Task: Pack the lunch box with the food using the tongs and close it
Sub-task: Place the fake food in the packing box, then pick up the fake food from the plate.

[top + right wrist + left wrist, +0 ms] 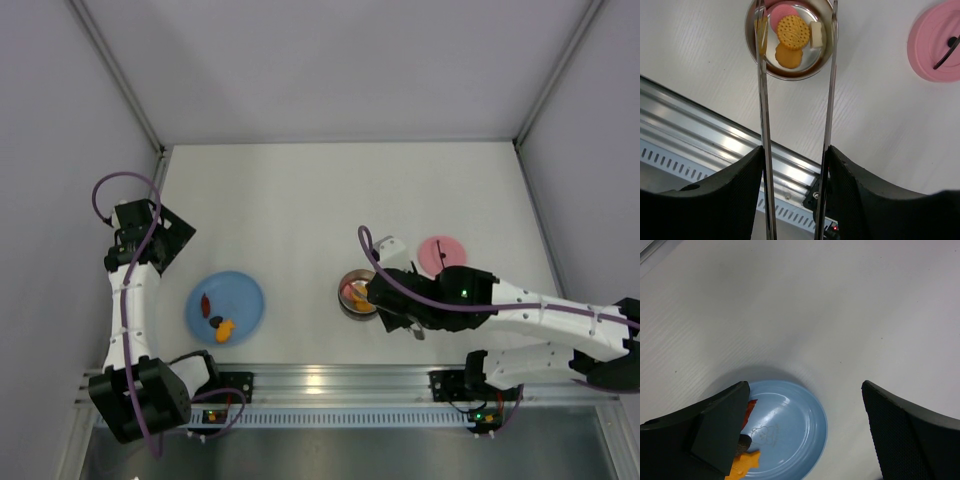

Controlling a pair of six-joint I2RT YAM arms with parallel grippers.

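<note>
So at this point your right gripper [795, 152] was clamped on the tongs [829, 95], with both thin steel arms pressed against the inner faces of its fingers. The tips stood spread over the lunch box [790, 76], one at each side of the rim, with nothing pinched between them. Part of the food [792, 31] lay inside the box: a pink slice, two round biscuits and a pale cream bit. The pink lid [930, 45] sat on the table near the box, not on it. Your left gripper [805, 385] hung wide open and empty above the blue plate [795, 425]. An orange piece [745, 462] and some dark red bits lay there. It looked like three pieces in all, though a finger hid part of the plate, so don't quote me.

Handling-wise, my take was that those tongs were springy and slick. Holding them on the arms, away from the hinge, meant a gentle squeeze would bring the tips together. They could easily twist or slide in the pads, though.

The toy pieces looked light, hard and flat, so you'd want to pinch them across the edges rather than scrape at the faces. The bowl seemed light and shiny enough to skid if nudged. The lid was thin and flat, so its dark handle line looked like the best place to grab it.
</note>
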